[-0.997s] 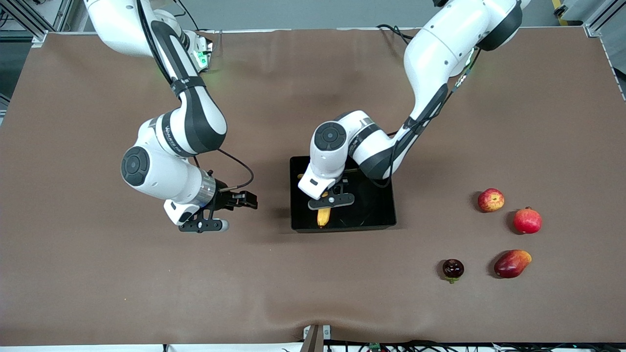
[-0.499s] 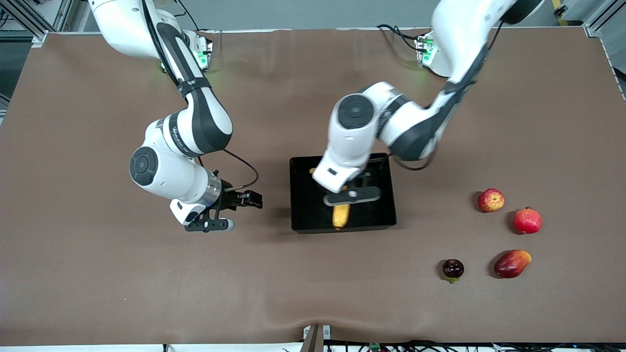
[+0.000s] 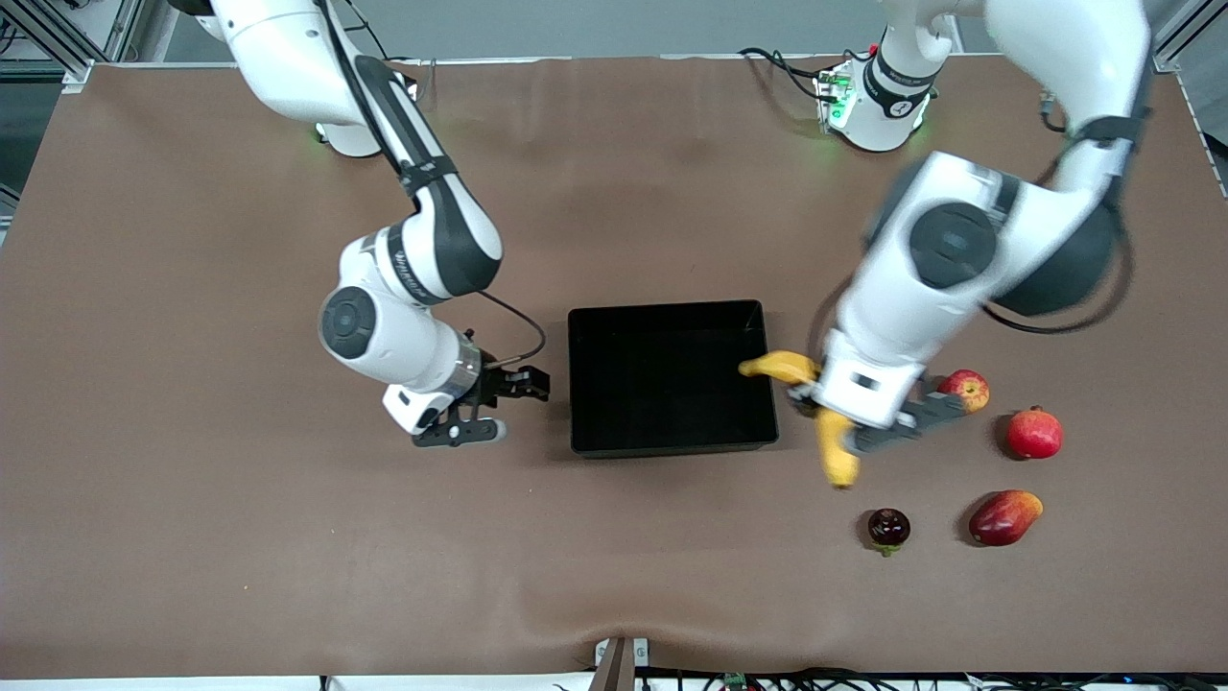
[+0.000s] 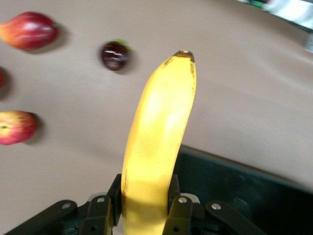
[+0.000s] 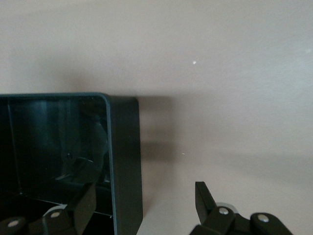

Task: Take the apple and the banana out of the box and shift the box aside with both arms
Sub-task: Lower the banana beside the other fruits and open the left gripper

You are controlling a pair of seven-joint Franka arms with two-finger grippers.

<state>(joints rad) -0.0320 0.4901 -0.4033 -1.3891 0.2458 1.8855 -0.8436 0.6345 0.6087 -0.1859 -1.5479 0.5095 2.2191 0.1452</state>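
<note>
The black tray point(image 3: 577, 384) lies mid-table with nothing in it. My left gripper point(image 3: 823, 403) is shut on the yellow banana point(image 3: 835, 451) and holds it in the air over the bare table between the tray and the apple point(image 3: 964, 391). In the left wrist view the banana point(image 4: 159, 132) sticks out from between the fingers point(image 4: 179, 205), with the apple point(image 4: 14, 126) and the tray point(image 4: 244, 186) below. My right gripper point(image 3: 518, 393) is open and empty at the tray's wall toward the right arm's end. In the right wrist view that wall point(image 5: 124, 161) shows between its fingers point(image 5: 205, 196).
A red pomegranate point(image 3: 1034, 433), a red-orange mango point(image 3: 1003, 517) and a small dark fruit point(image 3: 888, 528) lie near the apple toward the left arm's end. The mango point(image 4: 29, 30) and the dark fruit point(image 4: 115, 55) also show in the left wrist view.
My left gripper has lifted the banana out of the tray and swung it toward the left arm's end, near the apple. My right gripper has moved closer to the tray.
</note>
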